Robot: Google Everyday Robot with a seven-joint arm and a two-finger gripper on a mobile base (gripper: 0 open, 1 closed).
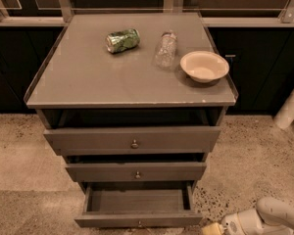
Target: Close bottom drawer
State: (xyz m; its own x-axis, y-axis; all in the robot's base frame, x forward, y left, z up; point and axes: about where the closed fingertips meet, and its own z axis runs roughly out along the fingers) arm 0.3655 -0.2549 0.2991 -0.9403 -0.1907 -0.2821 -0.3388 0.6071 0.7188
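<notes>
Evidently the approach is in hand: the bottom drawer [137, 202] is pulled out at the foot of the cabinet [88, 80], and the gripper [213, 228] is held low near its right front corner — released or clenched cannot be told. Next it must be pushed squarely inward; open floor [264, 155] is left at the right.

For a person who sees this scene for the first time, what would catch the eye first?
The bottom drawer stands pulled far out at the foot of the cabinet. The gripper sits low at the bottom right, beside that drawer's front corner. On the top are a green can, a clear bottle and a pale bowl.
</notes>
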